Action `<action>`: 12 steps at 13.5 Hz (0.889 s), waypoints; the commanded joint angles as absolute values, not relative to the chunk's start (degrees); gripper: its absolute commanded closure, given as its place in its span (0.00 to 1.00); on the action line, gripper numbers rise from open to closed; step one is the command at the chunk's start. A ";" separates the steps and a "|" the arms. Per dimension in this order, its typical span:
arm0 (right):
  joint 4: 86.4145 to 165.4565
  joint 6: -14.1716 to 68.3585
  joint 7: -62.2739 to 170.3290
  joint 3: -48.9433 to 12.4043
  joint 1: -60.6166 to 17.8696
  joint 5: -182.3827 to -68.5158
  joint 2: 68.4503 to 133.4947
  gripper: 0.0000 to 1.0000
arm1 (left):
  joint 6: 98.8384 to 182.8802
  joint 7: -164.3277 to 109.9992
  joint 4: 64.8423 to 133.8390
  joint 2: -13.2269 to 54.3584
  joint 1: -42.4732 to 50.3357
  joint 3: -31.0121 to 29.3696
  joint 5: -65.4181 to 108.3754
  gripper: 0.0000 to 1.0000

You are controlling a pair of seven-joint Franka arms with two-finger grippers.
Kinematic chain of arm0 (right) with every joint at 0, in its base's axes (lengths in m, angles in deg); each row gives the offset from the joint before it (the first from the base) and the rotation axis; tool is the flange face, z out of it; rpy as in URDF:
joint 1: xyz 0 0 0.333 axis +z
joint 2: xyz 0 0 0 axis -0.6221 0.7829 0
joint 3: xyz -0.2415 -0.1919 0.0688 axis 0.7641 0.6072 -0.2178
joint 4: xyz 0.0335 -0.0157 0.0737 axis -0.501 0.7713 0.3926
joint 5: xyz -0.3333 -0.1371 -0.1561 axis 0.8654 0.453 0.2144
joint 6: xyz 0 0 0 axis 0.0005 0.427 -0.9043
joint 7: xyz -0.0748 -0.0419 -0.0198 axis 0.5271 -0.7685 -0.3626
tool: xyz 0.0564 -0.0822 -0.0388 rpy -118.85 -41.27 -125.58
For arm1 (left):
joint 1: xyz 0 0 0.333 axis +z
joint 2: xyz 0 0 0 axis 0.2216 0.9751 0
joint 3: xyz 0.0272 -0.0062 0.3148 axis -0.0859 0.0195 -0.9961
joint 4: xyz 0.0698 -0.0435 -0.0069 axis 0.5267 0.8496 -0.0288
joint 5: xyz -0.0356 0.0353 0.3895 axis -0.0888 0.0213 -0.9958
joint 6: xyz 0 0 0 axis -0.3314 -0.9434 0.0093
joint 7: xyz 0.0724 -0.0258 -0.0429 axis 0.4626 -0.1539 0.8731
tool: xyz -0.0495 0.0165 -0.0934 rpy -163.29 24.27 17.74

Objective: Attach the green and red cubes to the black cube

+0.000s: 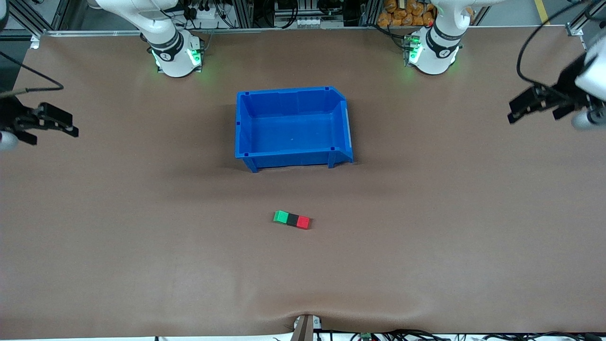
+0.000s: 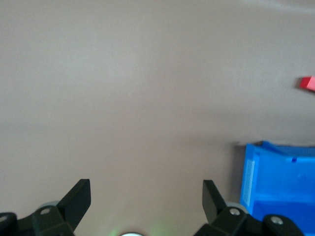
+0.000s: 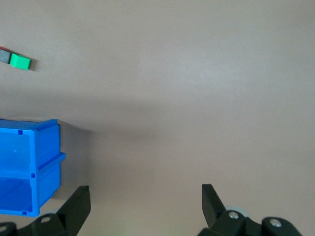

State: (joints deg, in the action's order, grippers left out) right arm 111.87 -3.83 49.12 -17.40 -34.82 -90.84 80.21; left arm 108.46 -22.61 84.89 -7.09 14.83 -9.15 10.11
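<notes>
A green cube [image 1: 281, 217], a black cube [image 1: 293, 219] and a red cube [image 1: 303, 222] lie touching in one row on the brown table, the black one in the middle, nearer to the front camera than the blue bin [image 1: 246, 123]. My left gripper [image 1: 513, 111] hangs open over the table's edge at the left arm's end, nothing between its fingers; its wrist view catches the red cube [image 2: 307, 83]. My right gripper [image 1: 70, 127] hangs open and empty over the right arm's end. Its wrist view shows the green cube [image 3: 20, 61] and part of the black cube [image 3: 4, 56].
The open blue bin [image 3: 47, 162] stands between the two arm bases and the cubes, with nothing inside; the left wrist view shows the blue bin [image 2: 256, 182] at one corner. Cables and a clamp [image 1: 305, 327] sit at the table edge nearest the front camera.
</notes>
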 commanded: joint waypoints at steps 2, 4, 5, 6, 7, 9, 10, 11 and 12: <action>121.12 -2.57 51.15 -18.18 -37.15 -87.90 71.98 0.00 | 113.25 -33.76 96.13 -16.66 15.18 -14.21 9.32 0.00; 120.96 -3.27 53.15 -18.27 -38.12 -87.90 71.97 0.00 | 113.61 -41.31 95.87 -16.39 15.27 -17.20 9.23 0.00; 120.78 -3.62 54.74 -18.53 -38.56 -87.99 72.15 0.00 | 113.61 -42.92 95.78 -16.31 15.27 -18.08 9.32 0.00; 120.69 -3.89 56.23 -18.62 -38.47 -87.99 72.06 0.00 | 113.61 -42.15 95.69 -16.22 15.27 -18.18 9.41 0.00; 120.61 -3.71 56.51 -18.53 -38.47 -88.08 72.15 0.00 | 113.61 -40.84 95.61 -16.04 15.27 -18.18 9.24 0.00; 120.17 -3.62 56.51 -18.45 -38.47 -88.51 72.50 0.00 | 114.05 -35.05 95.43 -15.25 14.92 -18.01 8.97 0.00; 120.17 -3.54 56.60 -18.53 -38.21 -88.69 72.50 0.00 | 114.05 -34.50 95.43 -15.08 14.91 -17.92 8.88 0.00; 120.17 -3.45 56.69 -18.53 -38.03 -88.69 72.50 0.00 | 114.13 -35.02 95.08 -14.99 15.09 -18.00 9.84 0.00; 120.17 -3.54 56.77 -18.53 -38.03 -88.69 72.50 0.00 | 114.14 -34.50 94.73 -14.99 15.18 -18.00 10.98 0.00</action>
State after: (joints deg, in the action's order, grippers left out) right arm 119.38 -3.70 55.42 -17.68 -37.46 -88.88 73.51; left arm 113.63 -35.70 95.08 -14.85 15.14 -18.03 10.12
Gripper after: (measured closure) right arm 0.000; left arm 0.000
